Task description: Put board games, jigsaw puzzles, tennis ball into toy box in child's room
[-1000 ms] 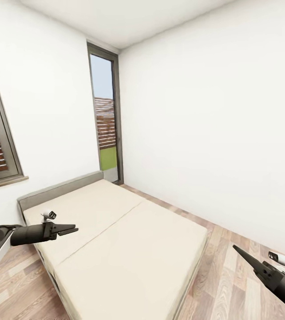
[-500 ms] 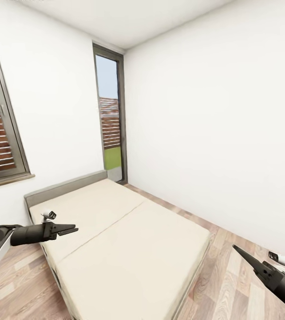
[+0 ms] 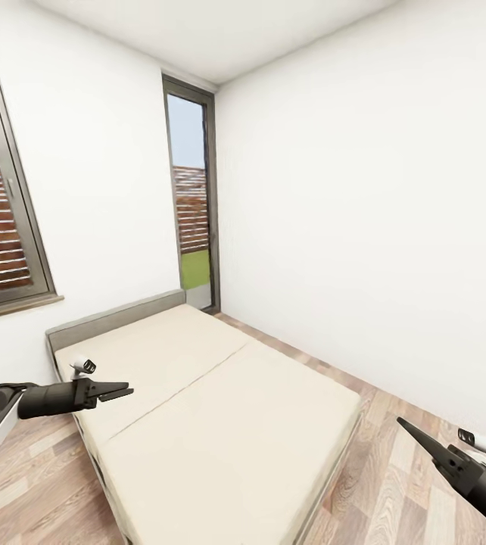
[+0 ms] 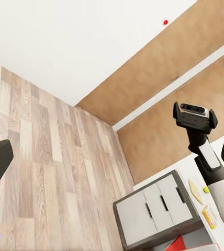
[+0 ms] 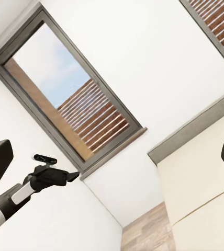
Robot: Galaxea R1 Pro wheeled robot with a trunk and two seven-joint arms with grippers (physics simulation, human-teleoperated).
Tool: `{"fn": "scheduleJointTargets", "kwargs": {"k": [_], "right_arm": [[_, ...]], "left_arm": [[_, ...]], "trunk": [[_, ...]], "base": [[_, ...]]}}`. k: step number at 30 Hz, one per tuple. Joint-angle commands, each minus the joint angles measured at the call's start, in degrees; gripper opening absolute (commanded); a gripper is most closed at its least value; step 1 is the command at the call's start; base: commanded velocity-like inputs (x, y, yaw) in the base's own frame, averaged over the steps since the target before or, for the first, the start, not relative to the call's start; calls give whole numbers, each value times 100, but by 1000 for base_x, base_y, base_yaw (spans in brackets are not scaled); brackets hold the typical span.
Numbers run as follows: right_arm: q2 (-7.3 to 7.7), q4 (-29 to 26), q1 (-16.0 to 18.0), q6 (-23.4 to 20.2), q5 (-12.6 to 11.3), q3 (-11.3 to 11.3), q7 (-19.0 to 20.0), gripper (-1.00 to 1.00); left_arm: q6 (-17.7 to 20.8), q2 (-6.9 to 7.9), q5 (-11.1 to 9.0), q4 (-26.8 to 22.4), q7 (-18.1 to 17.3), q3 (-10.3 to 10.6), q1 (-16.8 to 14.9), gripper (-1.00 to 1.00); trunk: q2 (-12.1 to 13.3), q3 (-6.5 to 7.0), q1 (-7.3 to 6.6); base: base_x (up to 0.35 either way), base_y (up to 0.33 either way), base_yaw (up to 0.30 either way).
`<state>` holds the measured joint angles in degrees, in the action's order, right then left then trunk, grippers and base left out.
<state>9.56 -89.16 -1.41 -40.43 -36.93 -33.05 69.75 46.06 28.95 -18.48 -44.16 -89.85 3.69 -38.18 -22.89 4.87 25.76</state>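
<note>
The bed (image 3: 220, 409), a cream mattress on a grey frame, lies in front of me with nothing on it. My left gripper (image 3: 126, 391) hovers open over its left side, holding nothing. My right gripper (image 3: 404, 425) hangs open and holding nothing above the floor at the bed's right. The left wrist view looks across the room at the table (image 4: 196, 170) with its three-drawer unit (image 4: 156, 209). On it lie the small yellow-green tennis ball (image 4: 206, 190) and two flat yellowish slabs (image 4: 197, 189), too small to name. The toy box is out of view, but a corner of a board game box shows at the bottom left of the left wrist view.
A tall glazed door (image 3: 195, 204) stands in the far corner and a window (image 3: 1, 219) on the left wall. Wood-plank floor (image 3: 394, 469) runs along the bed's right. A brown door (image 4: 159, 78) and red knob (image 4: 165, 22) lie beyond the table.
The whole head picture has slid a little to the right, so the camera has turned left. Both arms hold the same pose and both grippers stay open.
</note>
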Motion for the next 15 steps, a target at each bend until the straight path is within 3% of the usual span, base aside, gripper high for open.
{"fn": "scheduleJointTargets", "kwargs": {"k": [1,9,15], "right_arm": [[2,-2,-3,-43,-34,1,-5,100],[2,-4,-3,-43,-34,1,-5,100],[2,-5,-1,-43,-34,4,-5,100]], "left_arm": [[61,6,-24,4,-15,26,-3,100],[61,5,-24,4,-15,26,-4,100],[61,6,-24,4,-15,26,-4,100]], "trunk": [[-3,-1,2],[-3,-1,2],[-3,-1,2]], "base": [[0,-20,5],[-3,-30,17],[-8,-64,111]]}}
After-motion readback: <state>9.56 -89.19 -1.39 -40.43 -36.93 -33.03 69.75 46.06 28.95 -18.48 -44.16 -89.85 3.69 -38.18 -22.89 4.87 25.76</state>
